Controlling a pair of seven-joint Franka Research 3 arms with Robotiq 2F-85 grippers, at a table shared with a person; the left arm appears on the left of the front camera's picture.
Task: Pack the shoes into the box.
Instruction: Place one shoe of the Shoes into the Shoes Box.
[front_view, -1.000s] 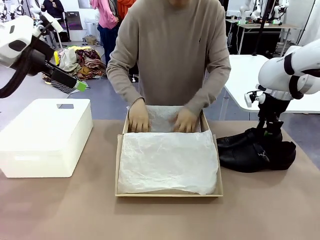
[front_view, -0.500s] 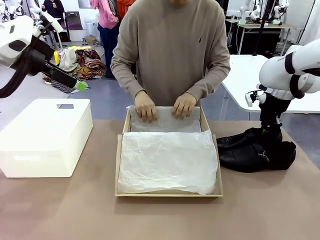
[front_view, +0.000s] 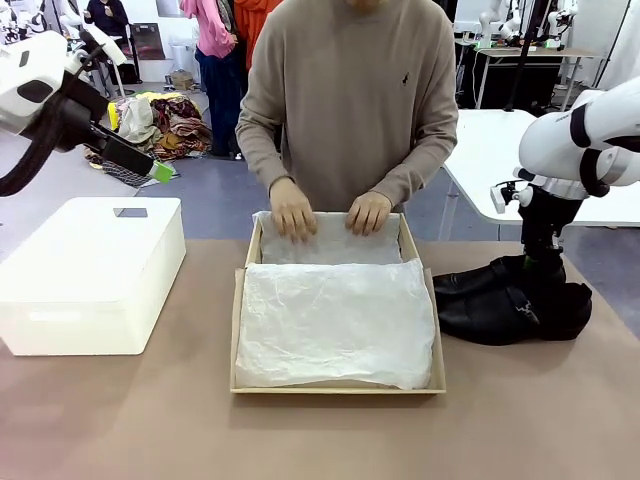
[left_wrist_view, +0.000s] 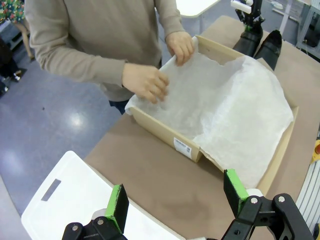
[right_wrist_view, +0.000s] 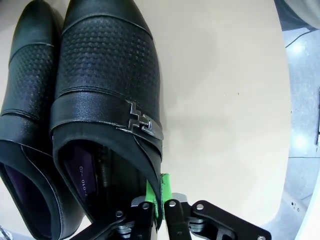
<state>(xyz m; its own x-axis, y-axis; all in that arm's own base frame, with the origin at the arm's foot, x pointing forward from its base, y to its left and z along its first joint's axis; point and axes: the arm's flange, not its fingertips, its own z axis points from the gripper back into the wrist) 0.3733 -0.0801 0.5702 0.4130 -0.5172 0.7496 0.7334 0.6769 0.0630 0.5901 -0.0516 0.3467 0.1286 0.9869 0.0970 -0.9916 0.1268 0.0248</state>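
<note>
Tan cardboard box (front_view: 238, 330) sits open at mid table (front_view: 120, 420), lined with white tissue paper (front_view: 335, 320). Black shoes (front_view: 500, 300) lie just right of it, with the right gripper (right_wrist_view: 160, 191) fingers pinched on one shoe's rim. Left gripper (left_wrist_view: 174, 181) fingers spread wide; person's hands (front_view: 292, 210) rest on the tissue at the far end.

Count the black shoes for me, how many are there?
2. Both sit side by side on the table, right of the cardboard box: the far shoe and the near shoe. The right gripper is shut on the far shoe's rim.
</note>
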